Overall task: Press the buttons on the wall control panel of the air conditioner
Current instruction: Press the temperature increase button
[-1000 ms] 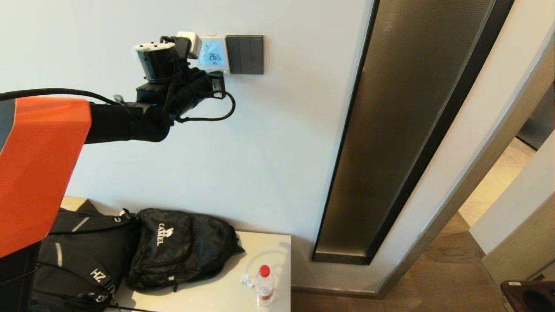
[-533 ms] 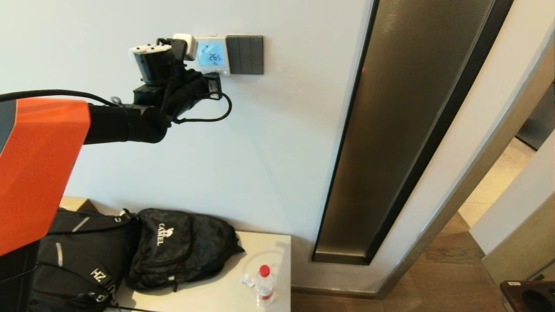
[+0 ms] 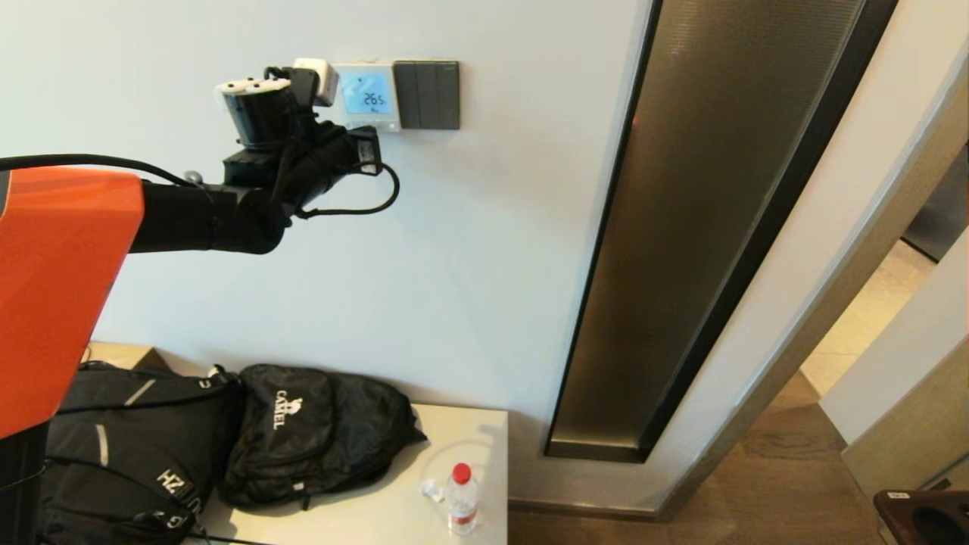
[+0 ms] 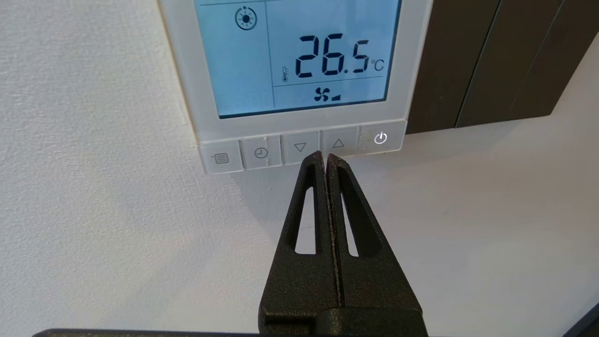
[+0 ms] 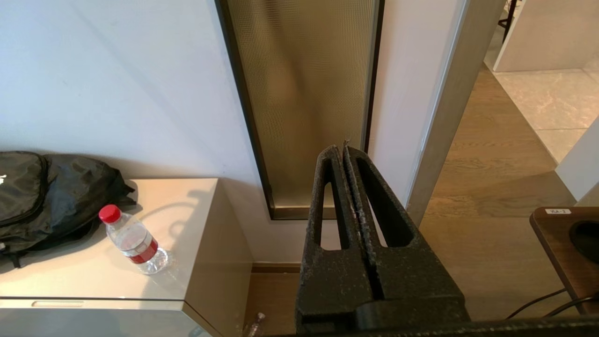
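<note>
Head view: left arm raised toward the wall, with the left pincer (image 3: 363,135) at the lower edge of the air conditioner control panel (image 3: 368,94), which is mounted high on the wall, just beside a dark switch plate (image 3: 429,94). Its lit display reads 26.5. Below, a counter (image 3: 394,507) carries two black backpacks (image 3: 227,446) and a water bottle (image 3: 462,498) with a red cap. A tall glass panel in a dark frame (image 3: 704,227) stands to the right. Left wrist view: left pincer (image 4: 325,157) closed, fingers pressed flat together, with the tips at the button row of the control panel (image 4: 299,70), on the seam between the down-arrow button (image 4: 300,147) and the up-arrow button (image 4: 338,144). Contact with the buttons cannot be confirmed. The power button (image 4: 381,138) sits at the end of the row nearest the switch plate (image 4: 491,61). Right wrist view: right pincer (image 5: 344,152) closed and holding nothing, well apart from the panel, pointing toward the foot of the glass panel (image 5: 304,93), with the counter (image 5: 187,243) and water bottle (image 5: 133,241) to one side.
</note>
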`<state>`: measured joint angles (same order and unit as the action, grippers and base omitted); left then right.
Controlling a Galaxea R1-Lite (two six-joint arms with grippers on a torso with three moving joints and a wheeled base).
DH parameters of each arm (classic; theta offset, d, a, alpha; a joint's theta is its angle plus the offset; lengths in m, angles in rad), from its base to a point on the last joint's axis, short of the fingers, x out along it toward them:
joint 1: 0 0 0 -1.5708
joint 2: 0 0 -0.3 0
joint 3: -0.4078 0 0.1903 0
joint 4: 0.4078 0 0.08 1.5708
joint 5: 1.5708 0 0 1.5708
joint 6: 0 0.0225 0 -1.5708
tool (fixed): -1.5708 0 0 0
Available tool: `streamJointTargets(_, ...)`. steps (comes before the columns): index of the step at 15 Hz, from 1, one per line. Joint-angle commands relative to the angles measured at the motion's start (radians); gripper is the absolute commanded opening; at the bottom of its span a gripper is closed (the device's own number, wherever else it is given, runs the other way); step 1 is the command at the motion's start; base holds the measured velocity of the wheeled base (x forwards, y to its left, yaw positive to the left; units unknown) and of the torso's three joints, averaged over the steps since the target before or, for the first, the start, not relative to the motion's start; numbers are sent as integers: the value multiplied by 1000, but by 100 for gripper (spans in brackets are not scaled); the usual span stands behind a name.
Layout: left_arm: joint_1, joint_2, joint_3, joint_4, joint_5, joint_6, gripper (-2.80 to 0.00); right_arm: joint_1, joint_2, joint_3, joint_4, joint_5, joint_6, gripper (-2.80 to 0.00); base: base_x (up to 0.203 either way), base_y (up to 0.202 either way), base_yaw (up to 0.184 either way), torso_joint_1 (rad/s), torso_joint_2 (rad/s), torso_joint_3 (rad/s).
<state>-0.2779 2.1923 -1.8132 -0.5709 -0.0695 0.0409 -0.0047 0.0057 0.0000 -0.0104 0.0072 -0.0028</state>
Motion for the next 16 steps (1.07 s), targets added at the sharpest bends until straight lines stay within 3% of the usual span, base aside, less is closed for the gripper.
streamJointTargets(1, 0, 7, -9, 3, -1, 1, -280, 0, 0, 2, 0, 0, -1, -280, 0, 0, 0, 0, 0, 0)
streamJointTargets(7, -1, 35, -83, 45, -1, 1, -280, 0, 0, 2, 0, 0, 0, -280, 0, 0, 0, 0, 0, 0)
streamJointTargets(16, -3, 13, -42, 27, -1, -1, -280, 0, 0, 2, 0, 0, 0, -280, 0, 0, 0, 0, 0, 0)
